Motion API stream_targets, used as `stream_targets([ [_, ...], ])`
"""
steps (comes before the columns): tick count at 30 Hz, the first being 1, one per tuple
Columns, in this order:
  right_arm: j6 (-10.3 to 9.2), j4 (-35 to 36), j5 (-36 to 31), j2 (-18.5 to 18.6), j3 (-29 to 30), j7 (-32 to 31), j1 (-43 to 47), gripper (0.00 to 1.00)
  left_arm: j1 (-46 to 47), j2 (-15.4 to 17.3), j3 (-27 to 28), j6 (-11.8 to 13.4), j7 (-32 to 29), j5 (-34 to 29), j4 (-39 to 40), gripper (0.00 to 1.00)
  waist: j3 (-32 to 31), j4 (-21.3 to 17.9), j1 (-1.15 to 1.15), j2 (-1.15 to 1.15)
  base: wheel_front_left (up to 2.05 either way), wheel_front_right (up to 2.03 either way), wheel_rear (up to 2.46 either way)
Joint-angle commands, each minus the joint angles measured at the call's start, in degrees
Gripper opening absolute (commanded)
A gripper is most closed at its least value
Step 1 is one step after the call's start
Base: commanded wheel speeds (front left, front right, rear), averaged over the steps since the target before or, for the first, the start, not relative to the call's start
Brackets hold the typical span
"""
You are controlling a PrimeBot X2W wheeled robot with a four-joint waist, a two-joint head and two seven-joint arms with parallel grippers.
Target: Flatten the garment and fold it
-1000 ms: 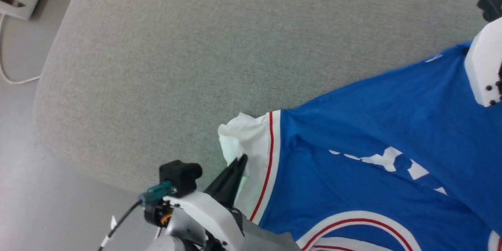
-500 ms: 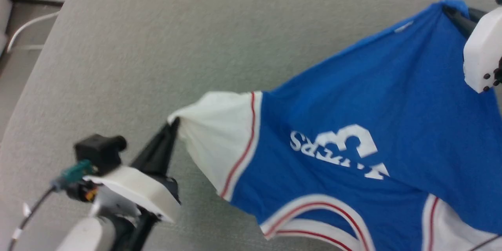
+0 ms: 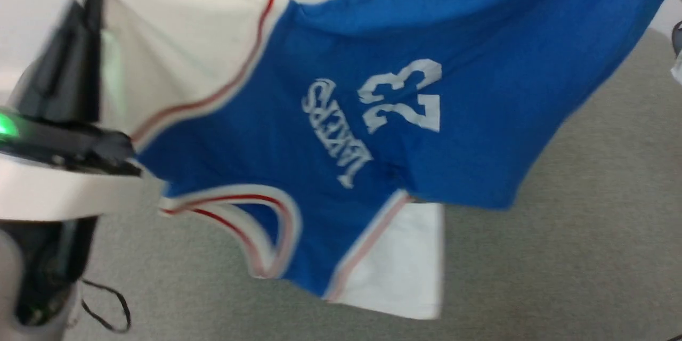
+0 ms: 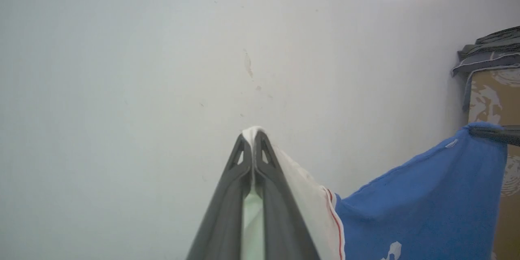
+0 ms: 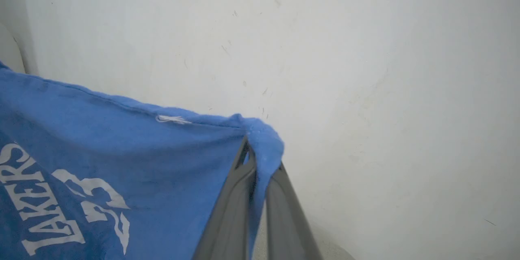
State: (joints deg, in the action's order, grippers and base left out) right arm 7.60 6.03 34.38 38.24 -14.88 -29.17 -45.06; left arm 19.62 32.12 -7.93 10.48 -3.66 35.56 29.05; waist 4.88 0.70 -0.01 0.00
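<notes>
Blue shirt (image 3: 469, 37) is off the grey tabletop (image 3: 586, 256), hanging in the air, stretched between both arms. Printed side faces the head camera; the "23" (image 3: 405, 96) and lettering read sideways there.

Left end effector (image 4: 254, 135): fingers pressed together, pinching the edge of one white sleeve (image 3: 181, 48). A little white cloth pokes past the tips.

Right end effector (image 5: 260, 156): fingers closed on a blue corner of the shirt, fabric bunched over the tips.

Upper edge between the two grips runs fairly taut. Striped collar (image 3: 250, 224) and second white sleeve (image 3: 399, 266) hang lowest, over the tabletop; contact with it cannot be told. Pale wall (image 5: 365, 69) lies beyond both wrists. Head view is motion-blurred.
</notes>
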Motion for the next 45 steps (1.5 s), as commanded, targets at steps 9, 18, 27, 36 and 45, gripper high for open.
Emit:
stream_targets([
  [9,-0.11,6.84,1.20,-1.62,5.79,-2.39,2.27,0.00,12.11,2.34,4.52,-0.10,0.83,-0.31,3.14,0.00,-1.92,-7.16,0.01,0.00,0.00,0.00,0.00],
  [18,-0.11,7.25,1.64,-2.82,10.41,-0.78,-1.83,0.00,28.24,4.89,4.35,-2.51,-1.38,-0.13,-2.44,0.00,7.15,-8.32,0.01,0.00,0.00,0.00,0.00],
  [27,-0.11,-4.10,-0.56,-6.14,8.69,4.61,-17.47,0.00,50.08,5.30,0.25,-7.70,-2.25,-1.30,-19.68,0.00,22.18,-9.52,0.01,0.00,0.00,0.00,0.00],
  [36,-0.11,-23.03,-5.31,-10.11,2.63,16.11,-36.96,0.00,71.86,1.12,-2.93,-10.67,4.18,-5.02,-38.69,0.00,31.37,-9.28,0.01,0.00,0.00,0.00,0.00],
  [45,-0.11,-37.47,-9.73,-11.62,-1.65,28.97,-48.64,0.00,85.74,-2.77,-3.83,-11.70,15.69,-8.53,-50.23,0.00,36.01,-7.08,0.01,0.00,0.00,0.00,0.00],
])
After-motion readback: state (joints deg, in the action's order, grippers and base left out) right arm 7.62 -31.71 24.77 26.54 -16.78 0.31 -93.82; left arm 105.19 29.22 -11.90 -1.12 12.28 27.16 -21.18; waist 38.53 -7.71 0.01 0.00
